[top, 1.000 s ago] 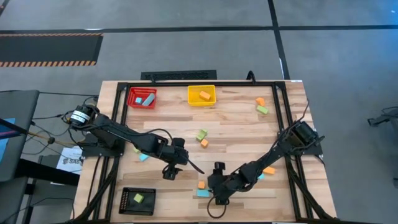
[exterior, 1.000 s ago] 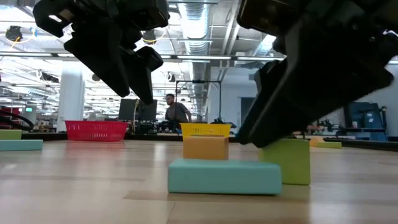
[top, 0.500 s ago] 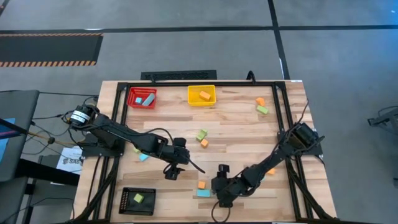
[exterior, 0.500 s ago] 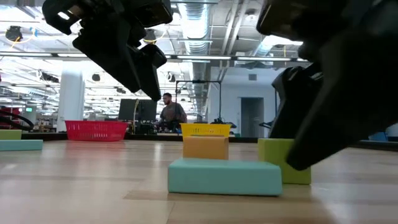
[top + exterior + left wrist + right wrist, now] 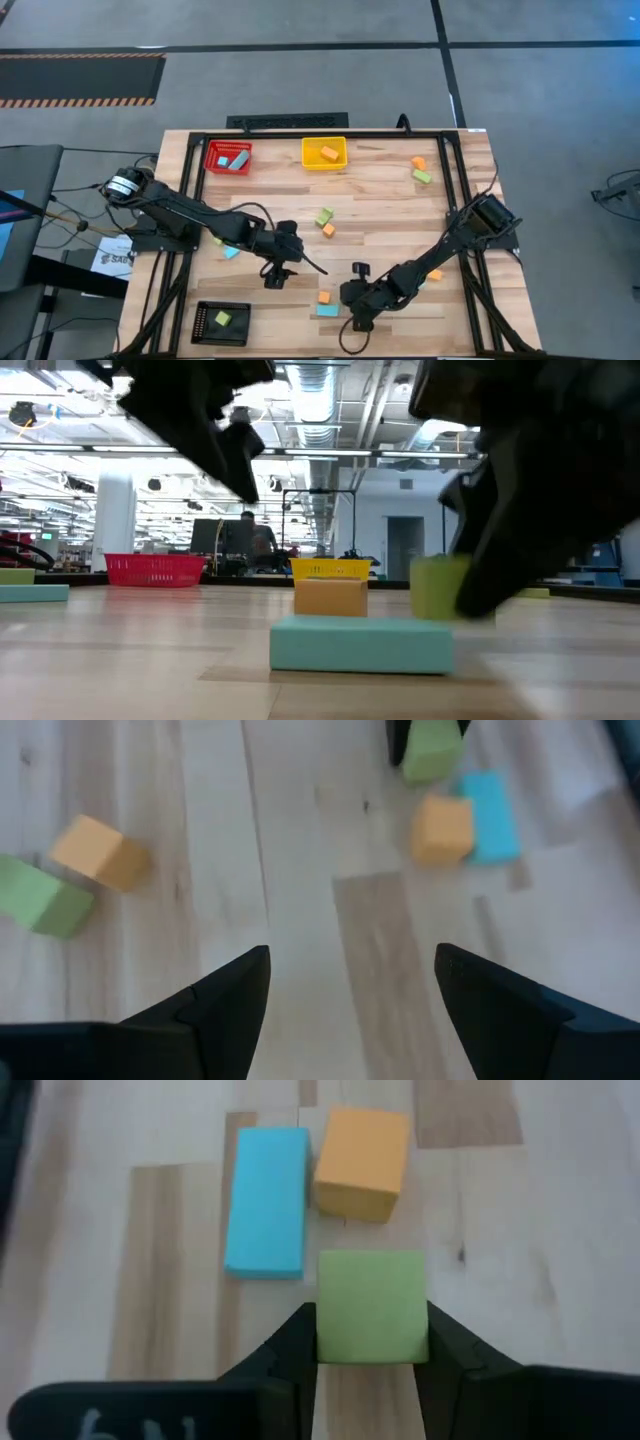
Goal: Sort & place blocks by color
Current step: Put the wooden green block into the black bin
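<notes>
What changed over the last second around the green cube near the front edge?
The right gripper slid toward the front edge and closed on the green cube, which now looks lifted off the table. The left gripper stayed open, hovering mid-table. The blue bar and orange cube did not move.

1. The right arm is reaching from the table's right edge toward the near middle, its right gripper [image 5: 370, 1342] clamping a green block [image 5: 371, 1306] between both fingers.
2. The left arm is stretching from the left edge toward the centre, its left gripper [image 5: 350, 982] hovering with fingers spread, holding nothing.
</notes>
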### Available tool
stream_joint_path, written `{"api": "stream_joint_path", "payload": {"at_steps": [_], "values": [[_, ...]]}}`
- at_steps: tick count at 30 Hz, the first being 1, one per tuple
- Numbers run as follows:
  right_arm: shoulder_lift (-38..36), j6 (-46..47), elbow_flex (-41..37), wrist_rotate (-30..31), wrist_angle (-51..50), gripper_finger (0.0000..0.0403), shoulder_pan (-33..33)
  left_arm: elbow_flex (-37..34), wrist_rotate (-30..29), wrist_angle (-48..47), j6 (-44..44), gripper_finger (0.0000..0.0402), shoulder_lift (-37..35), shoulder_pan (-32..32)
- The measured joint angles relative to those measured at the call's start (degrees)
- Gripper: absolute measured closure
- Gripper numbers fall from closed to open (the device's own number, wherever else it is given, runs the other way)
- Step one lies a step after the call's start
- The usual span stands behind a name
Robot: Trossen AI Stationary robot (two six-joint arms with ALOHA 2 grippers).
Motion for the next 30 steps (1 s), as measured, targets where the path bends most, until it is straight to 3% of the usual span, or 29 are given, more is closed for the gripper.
{"api": "stream_joint_path", "payload": {"at_steps": [6, 10, 13, 16, 20, 24, 30], "values": [[-8.6, -1.6, -1.8, 6.7, -13.5, 0.0281, -0.1, 0.0, -5.6, 2.3, -9.6, 0.0131, -6.7, -0.5], [-18.7, -5.5, -10.1, 7.6, -10.4, 0.0281, -2.4, 0.1, -9.9, 8.6, -20.7, 0.0131, -9.4, -1.8], [-26.7, -8.8, -17.0, 7.6, -4.6, 0.0281, -5.0, -2.4, -11.5, 20.7, -29.0, 0.0131, -10.1, -2.7], [-33.5, -11.4, -22.6, 6.6, 4.3, 0.0281, -7.6, -8.6, -13.0, 39.5, -35.4, 0.0131, -10.2, -3.6], [-37.5, -14.7, -25.5, 3.7, 14.8, 0.0281, -10.1, -18.1, -17.4, 60.6, -40.8, 0.0131, -10.1, -6.0], [-37.2, -14.7, -25.3, 3.2, 25.9, 0.0281, -11.1, -24.8, -22.6, 73.2, -36.9, 0.0131, -10.1, -8.9], [-30.1, -2.6, -23.1, 2.8, 44.7, 0.0281, -14.0, -25.8, -22.5, 73.5, -17.9, 0.0147, -10.8, -12.1]]}}
